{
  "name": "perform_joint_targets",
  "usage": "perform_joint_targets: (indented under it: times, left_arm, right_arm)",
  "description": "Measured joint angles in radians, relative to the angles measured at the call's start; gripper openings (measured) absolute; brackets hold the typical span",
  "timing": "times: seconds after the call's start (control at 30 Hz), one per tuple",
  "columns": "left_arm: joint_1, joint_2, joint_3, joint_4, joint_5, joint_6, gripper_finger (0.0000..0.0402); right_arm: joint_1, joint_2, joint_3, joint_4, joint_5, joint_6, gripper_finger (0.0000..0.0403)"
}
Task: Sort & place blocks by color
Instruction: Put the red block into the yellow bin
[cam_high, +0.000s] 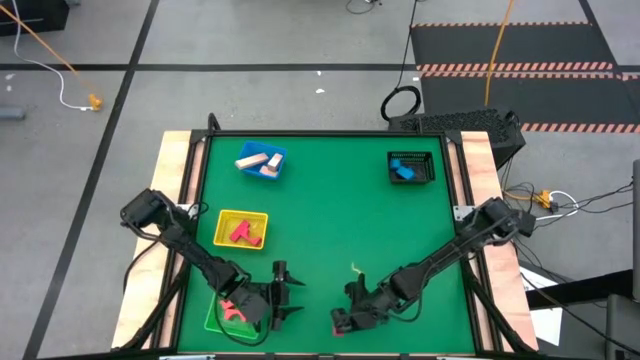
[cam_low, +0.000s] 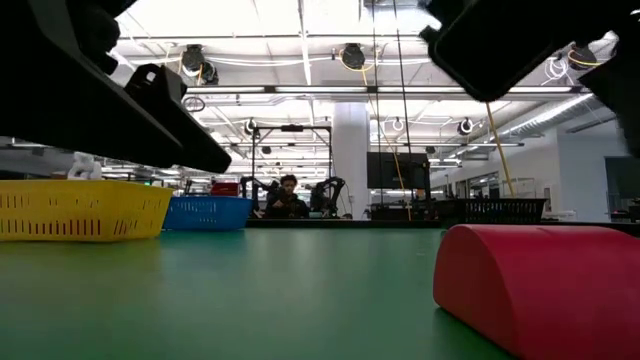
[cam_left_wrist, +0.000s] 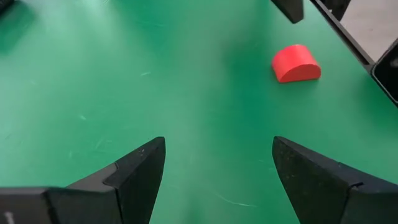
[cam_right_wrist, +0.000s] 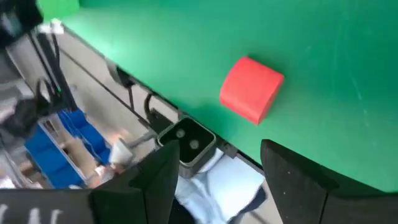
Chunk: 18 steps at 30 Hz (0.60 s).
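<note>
A red half-round block (cam_high: 340, 322) (cam_left_wrist: 296, 63) (cam_right_wrist: 251, 89) (cam_low: 540, 290) lies flat side down on the green table near its near edge. My right gripper (cam_high: 352, 298) (cam_right_wrist: 217, 174) hovers open just beside and above it, slanting down, touching nothing. My left gripper (cam_high: 290, 295) (cam_left_wrist: 217, 168) stands open over bare table to the block's left. Tan blocks lie in the blue tray (cam_high: 280, 170). Red and pink blocks lie in the yellow tray (cam_high: 222, 222). A blue block sits in the black basket (cam_high: 425, 160).
A green tray (cam_high: 215, 318) with a red piece on it sits at the near left, partly under my left arm. The table's near edge and a small camera (cam_right_wrist: 188, 142) lie right in front of the red block. The table's middle is bare green mat.
</note>
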Motion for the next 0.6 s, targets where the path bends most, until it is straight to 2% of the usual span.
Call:
perform_joint_targets:
  times: [0.33, 0.6]
  left_arm:
    - [-0.012, 0.0, 0.0, -0.015, 0.0, 0.0, 0.0296]
    - [-0.011, 0.0, 0.0, -0.036, 0.0, 0.005, 0.0296]
  right_arm:
    - [-0.062, 0.031, 0.0, -0.018, -0.206, 0.153, 0.0215]
    - [-0.105, 0.049, 0.0, -0.005, -0.257, 0.168, 0.0214]
